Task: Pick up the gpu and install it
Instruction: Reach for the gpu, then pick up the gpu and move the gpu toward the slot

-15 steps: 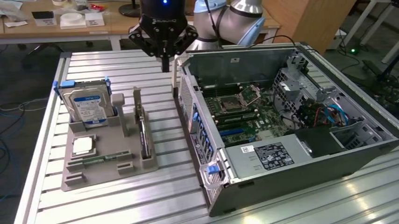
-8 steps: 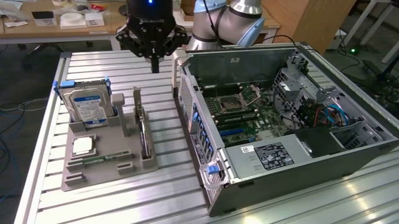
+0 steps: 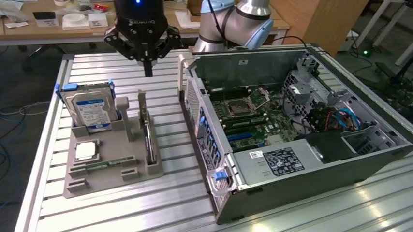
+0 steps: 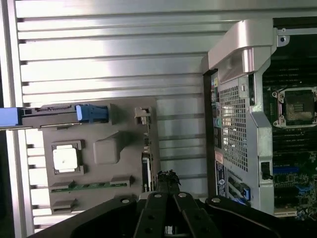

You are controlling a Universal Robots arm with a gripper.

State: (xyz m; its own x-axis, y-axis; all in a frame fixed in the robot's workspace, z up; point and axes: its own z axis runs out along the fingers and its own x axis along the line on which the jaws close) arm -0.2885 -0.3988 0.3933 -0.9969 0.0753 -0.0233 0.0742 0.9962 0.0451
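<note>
Pretty clearly a robotics lab or test workshop, imo. There's an industrial robot arm standing at a slotted aluminium table, an opened-up desktop PC case lying on it, and a grey fixture holding loose computer parts. Behind that there's a cluttered wooden desk with papers and small boxes, plus cables trailing across the floor.

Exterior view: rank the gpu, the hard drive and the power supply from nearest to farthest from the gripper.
1. gpu, standing on edge almost under the gripper.
2. hard drive, toward the exterior view's left.
3. power supply, in the computer case at the exterior view's right.
</note>
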